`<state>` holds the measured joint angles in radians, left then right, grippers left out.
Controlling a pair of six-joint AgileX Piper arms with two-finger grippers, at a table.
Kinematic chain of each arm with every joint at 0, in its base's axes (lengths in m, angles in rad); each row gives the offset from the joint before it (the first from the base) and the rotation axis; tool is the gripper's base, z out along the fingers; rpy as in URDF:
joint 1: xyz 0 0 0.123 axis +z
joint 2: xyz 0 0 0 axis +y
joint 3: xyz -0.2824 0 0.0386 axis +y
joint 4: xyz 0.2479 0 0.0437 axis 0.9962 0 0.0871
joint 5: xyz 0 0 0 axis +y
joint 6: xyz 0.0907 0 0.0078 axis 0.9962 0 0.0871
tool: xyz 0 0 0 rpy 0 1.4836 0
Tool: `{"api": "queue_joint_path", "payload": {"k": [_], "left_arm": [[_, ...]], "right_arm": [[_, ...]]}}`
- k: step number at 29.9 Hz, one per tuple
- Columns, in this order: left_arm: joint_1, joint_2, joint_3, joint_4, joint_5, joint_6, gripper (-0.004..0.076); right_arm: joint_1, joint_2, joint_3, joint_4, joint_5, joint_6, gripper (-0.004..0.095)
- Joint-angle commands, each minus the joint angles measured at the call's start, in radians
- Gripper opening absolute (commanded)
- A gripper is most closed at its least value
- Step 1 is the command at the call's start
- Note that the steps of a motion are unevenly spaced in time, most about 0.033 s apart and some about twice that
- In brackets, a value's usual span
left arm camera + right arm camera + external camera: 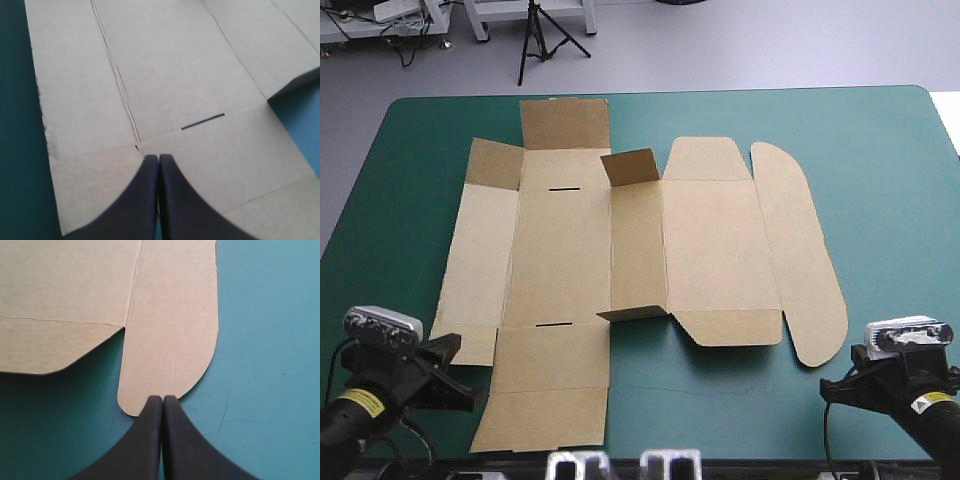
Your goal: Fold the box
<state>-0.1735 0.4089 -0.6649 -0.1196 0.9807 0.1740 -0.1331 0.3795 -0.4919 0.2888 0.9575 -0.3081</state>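
The box (560,250) is spread out as a cut sheet of brown board in the middle of the table (880,150), on its teal-green cover; most panels are laid flat, so it is seen as a sheet rather than a tray. Five flaps are raised: a far flap (565,122) stands up at the far edge; a corner flap (495,163) beside it is tilted up; a small flap (630,165) stands at the far end of the narrow middle panel; a low flap (632,313) is lifted at that panel's near end; the wide right panel's near flap is raised too. A long rounded flap (800,250) lies flat along the sheet's right side. A thin slot (563,187) is cut near the far crease. The left gripper (460,375) is placed at the near left corner of the sheet; in the left wrist view its black fingers are pressed together into one pointed arch (158,157) with nothing held between them, the tip over the board (175,65), just short of another slot (202,120). The right gripper (840,385) is placed at the near right of the table; its fingers are likewise pressed together on nothing (162,398), the tip at the near end of the rounded flap (172,325). Neither tip touches the board.
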Motion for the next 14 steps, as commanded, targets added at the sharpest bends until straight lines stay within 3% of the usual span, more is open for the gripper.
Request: {"api": "queue_joint_path", "payload": {"k": [1, 7, 14], "left_arm": [[-0.006, 0.087, -0.12, -0.012, -0.068, 0.002, -0.0009], [-0.006, 0.226, -0.204, -0.001, -0.074, 0.002, -0.0009], [-0.002, 0.379, -0.207, 0.097, -0.195, -0.054, -0.0009]], "right_arm": [[-0.002, 0.011, -0.027, 0.021, -0.048, -0.004, -0.0018], [-0.002, 0.011, -0.027, 0.021, -0.048, -0.004, -0.0019], [-0.002, 0.011, -0.027, 0.021, -0.048, -0.004, -0.0018]]}}
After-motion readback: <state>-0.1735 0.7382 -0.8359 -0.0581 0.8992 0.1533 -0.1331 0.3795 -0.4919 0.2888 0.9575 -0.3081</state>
